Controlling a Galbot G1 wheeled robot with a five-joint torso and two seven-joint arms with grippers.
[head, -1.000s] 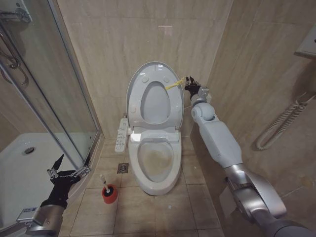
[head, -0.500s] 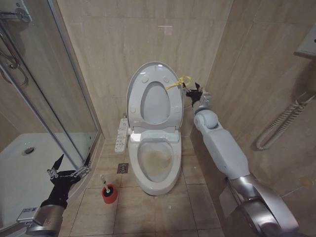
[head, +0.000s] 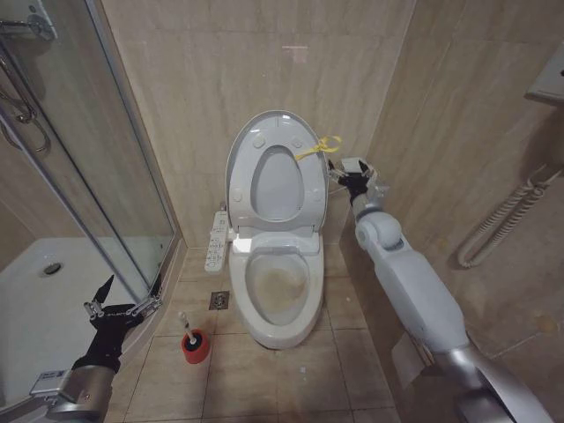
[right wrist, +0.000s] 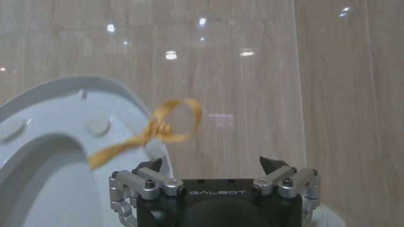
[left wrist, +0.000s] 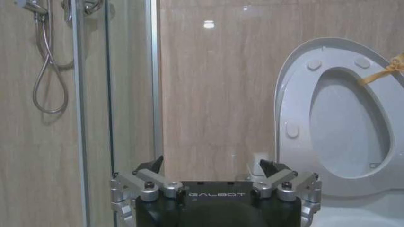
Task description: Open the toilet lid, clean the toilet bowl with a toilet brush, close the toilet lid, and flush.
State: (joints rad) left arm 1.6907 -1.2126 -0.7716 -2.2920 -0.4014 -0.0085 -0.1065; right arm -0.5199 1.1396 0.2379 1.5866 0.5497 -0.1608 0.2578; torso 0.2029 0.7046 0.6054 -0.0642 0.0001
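Nearest, the left gripper (head: 123,298), black with bare metal knuckles, hangs low by the glossy white shower tray (head: 26,304) and its clear glass door (head: 106,167), jaws spread wide with nothing between them. Just beside it on the beige floor tiles stands the toilet brush (head: 189,333), a thin pale handle rising from a round red cup-like holder. Next comes the toilet bowl (head: 280,291), elongated white ceramic with a brownish-stained inside and a slim white button panel (head: 217,240) on its side. Behind it the toilet lid (head: 275,172), a large glossy white plastic oval with round bumpers on its underside, stands upright against the polished tan wall tiles, the ring-shaped seat raised against it. A small yellow ribbon (head: 319,147) loops off the lid's edge. Near that ribbon but apart from it sits the right gripper (head: 355,179), at the end of a smooth grey-white arm; its jaws are parted and hold nothing.
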